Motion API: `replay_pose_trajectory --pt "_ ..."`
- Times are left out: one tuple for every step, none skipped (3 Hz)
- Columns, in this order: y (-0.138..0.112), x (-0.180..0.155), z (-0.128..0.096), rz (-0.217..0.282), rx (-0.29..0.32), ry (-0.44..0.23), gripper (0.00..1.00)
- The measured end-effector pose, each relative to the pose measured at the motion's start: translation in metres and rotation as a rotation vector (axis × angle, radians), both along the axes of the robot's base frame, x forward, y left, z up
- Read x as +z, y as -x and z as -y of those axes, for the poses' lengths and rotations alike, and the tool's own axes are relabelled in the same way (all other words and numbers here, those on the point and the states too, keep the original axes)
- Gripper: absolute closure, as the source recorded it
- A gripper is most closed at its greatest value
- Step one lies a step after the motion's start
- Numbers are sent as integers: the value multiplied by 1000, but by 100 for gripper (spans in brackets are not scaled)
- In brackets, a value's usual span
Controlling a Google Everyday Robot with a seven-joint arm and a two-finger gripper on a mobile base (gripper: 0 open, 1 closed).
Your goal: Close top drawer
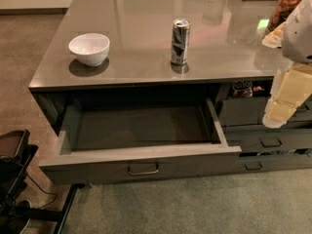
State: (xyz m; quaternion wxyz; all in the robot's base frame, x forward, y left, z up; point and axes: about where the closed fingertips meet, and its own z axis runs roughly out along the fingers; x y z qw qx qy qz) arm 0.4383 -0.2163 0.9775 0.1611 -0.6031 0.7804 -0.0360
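The top drawer (141, 165) is a wide dark grey drawer, pulled far out from under the counter. Its flat front carries a small metal loop handle (143, 169) at the centre. Its long shallow grey box (141, 128) is empty. My gripper (279, 112), cream-coloured below a white arm part, hangs at the right edge of the view. It is in front of the neighbouring drawer stack, to the right of the open drawer's right wall and apart from it. It holds nothing that I can see.
On the glossy grey counter (146, 13) stand a white bowl (89, 48) and a silver can (180, 41). The neighbouring stack has grey drawers with loop handles (271, 143). A black frame with cables (14, 179) stands on the carpet at the lower left.
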Motion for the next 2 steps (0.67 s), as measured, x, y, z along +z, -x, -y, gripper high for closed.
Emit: replay_pose_trajectory --pt "0 0 0 0 0 0 0" --pt "3 -11 -4 9 1 -30 16"
